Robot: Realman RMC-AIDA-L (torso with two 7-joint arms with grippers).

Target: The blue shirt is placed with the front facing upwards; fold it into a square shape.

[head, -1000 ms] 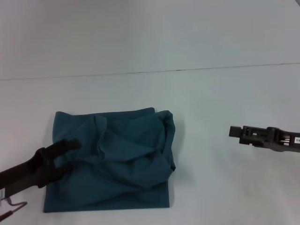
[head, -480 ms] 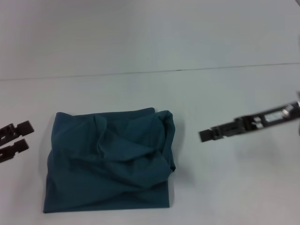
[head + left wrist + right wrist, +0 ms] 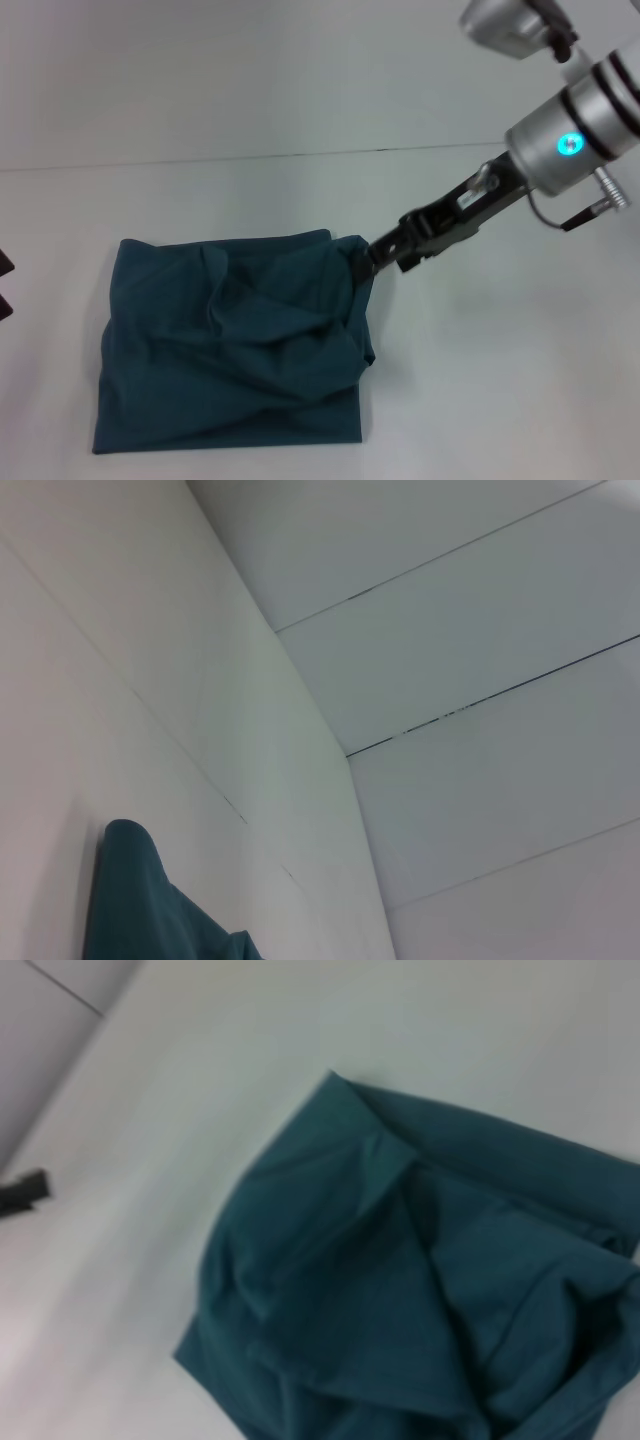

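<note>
The blue shirt [image 3: 235,340] lies on the white table as a rumpled, roughly square bundle with creased folds on top; no print shows. My right gripper [image 3: 372,256] reaches in from the upper right, and its tip is at the shirt's far right corner. Only two dark, spread fingertips of my left gripper [image 3: 4,284] show at the picture's left edge, clear of the cloth. The right wrist view looks down on the shirt [image 3: 420,1290], with the left gripper [image 3: 24,1190] far off. In the left wrist view a corner of the shirt [image 3: 130,900] shows.
The white table [image 3: 500,380] runs all around the shirt, with a thin seam line [image 3: 300,154] across it behind the cloth. The right arm's silver wrist [image 3: 570,140] with a lit blue ring hangs over the far right.
The right arm has swung in from the right to the shirt's far right corner. The left gripper has pulled off the shirt to the left edge of view.
</note>
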